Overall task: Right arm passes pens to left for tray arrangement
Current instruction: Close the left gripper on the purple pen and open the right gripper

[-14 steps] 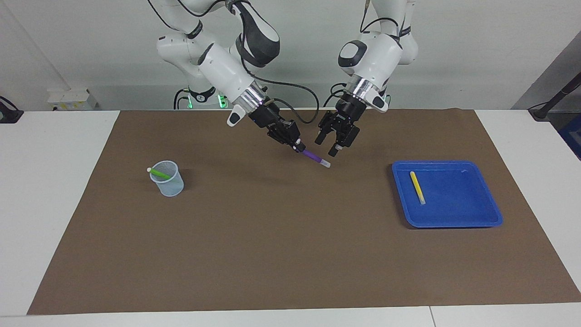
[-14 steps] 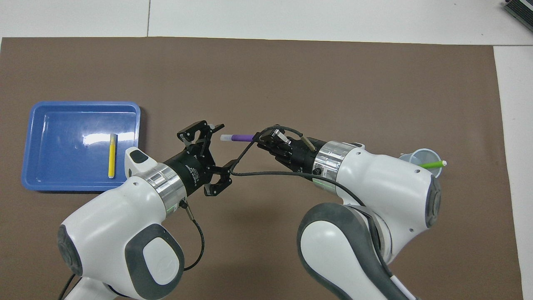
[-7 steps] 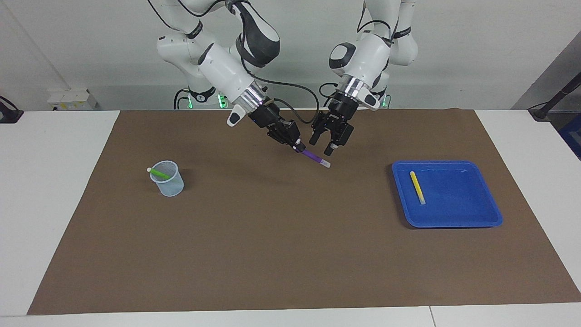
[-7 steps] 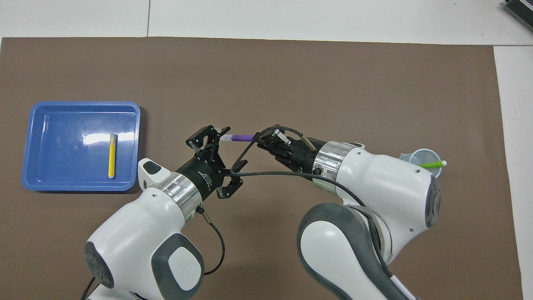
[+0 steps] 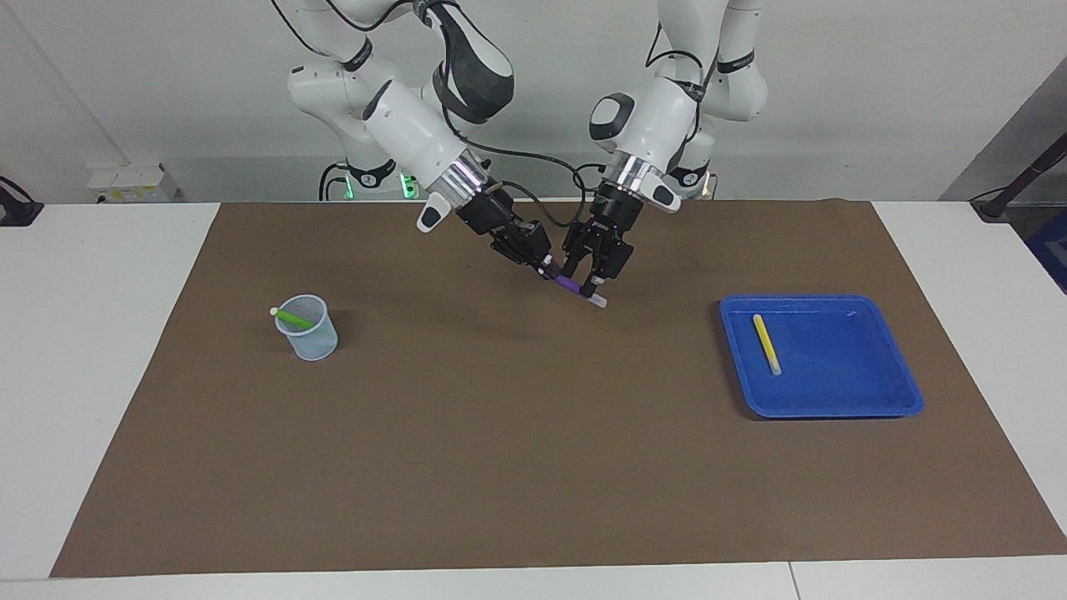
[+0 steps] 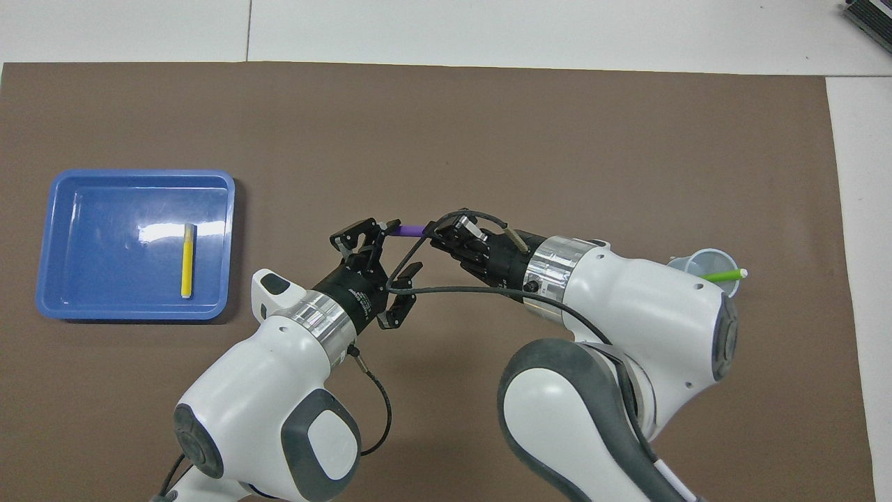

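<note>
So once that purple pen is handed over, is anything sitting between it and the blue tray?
Nothing visible: only bare brown mat lies between the purple pen and the tray. A yellow pen already lies in the tray, with bare floor beside it.

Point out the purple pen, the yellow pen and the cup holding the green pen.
purple pen [image 5: 572,285], facing view, on its purple barrel between the two grippers.
yellow pen [image 5: 766,342], facing view, mid-barrel, lying in the blue tray.
cup [image 5: 312,340], facing view, on its pale translucent side wall.
</note>
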You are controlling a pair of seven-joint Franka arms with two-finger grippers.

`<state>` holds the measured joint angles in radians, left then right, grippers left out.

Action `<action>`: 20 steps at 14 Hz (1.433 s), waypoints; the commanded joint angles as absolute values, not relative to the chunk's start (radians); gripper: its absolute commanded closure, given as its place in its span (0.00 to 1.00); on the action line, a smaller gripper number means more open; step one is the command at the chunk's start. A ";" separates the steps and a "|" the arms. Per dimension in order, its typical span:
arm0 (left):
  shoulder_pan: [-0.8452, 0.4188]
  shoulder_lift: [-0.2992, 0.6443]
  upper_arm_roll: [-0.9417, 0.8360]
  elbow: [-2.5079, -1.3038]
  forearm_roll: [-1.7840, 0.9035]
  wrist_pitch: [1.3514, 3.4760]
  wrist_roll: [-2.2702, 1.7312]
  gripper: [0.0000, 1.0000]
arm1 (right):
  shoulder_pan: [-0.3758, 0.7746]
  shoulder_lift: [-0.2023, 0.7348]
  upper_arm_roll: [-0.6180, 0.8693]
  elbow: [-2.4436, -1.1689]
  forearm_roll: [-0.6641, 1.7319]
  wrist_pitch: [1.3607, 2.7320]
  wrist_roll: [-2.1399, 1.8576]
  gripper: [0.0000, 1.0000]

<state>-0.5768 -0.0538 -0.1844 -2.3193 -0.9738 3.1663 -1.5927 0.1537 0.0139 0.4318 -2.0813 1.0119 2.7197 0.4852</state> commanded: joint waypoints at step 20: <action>-0.597 -0.052 -0.175 -2.306 -0.999 3.168 -1.565 1.00 | 0.149 0.026 0.436 -2.056 1.043 2.726 0.486 0.88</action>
